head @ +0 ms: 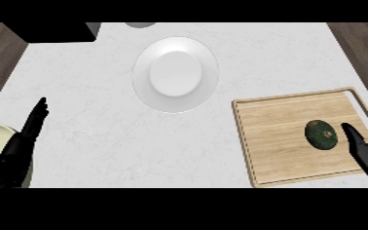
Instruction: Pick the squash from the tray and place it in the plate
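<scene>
We are looking steeply down from head height at the bench (93, 141), with the plate (174, 74) sitting centred, slightly toward the view's upper edge.

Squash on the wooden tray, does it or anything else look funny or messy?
Nothing stands out. The squash sits whole on the wooden tray, the white plate is bare and unbroken, and nothing is spilled on the counter. The right robot hand is beside the squash; the left robot hand rests open.

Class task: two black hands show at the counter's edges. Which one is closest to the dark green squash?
The right hand, over the wooden tray, just right of the squash. The left hand rests across the counter.
</scene>
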{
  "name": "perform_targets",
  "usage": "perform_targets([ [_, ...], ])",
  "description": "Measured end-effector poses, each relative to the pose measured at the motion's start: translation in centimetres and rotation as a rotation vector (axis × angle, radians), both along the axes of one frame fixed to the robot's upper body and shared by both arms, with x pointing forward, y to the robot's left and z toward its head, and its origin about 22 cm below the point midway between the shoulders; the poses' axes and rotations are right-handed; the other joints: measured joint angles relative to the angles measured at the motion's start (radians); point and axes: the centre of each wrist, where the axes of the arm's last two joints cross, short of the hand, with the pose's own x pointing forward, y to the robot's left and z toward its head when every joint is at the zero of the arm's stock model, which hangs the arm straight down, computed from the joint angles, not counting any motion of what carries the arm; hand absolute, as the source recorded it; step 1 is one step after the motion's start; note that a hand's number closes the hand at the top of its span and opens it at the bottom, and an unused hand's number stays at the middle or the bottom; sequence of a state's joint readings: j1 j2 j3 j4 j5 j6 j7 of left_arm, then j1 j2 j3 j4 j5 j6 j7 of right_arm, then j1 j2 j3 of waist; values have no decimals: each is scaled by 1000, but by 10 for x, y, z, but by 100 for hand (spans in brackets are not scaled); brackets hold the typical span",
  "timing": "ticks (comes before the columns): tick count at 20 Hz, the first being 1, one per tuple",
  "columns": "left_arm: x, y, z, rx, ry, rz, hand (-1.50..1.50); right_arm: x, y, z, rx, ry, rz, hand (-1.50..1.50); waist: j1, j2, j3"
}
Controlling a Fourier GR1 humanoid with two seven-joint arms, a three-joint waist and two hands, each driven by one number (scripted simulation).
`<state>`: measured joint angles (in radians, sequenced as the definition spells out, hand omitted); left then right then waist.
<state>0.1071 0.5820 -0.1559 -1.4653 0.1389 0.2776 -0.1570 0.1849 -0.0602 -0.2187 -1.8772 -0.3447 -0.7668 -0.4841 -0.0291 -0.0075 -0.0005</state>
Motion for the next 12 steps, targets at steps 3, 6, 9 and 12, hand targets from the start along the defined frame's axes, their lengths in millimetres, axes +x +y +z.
perform_targets([
  [3,1,-1,-1,5,-3,-6,0,-28,7,0,-18,94,37,-150,9,3,-1],
  [6,2,-5,1,7,-10,-15,0,-50,3,-1,-46,254,80,-150,16,6,-2],
  [9,8,-13,1,8,-17,-28,0,-65,-7,2,-66,419,119,-150,22,10,-3],
  [12,10,-11,-1,9,-17,-30,0,-74,-17,13,-66,557,141,-150,27,12,-3],
])
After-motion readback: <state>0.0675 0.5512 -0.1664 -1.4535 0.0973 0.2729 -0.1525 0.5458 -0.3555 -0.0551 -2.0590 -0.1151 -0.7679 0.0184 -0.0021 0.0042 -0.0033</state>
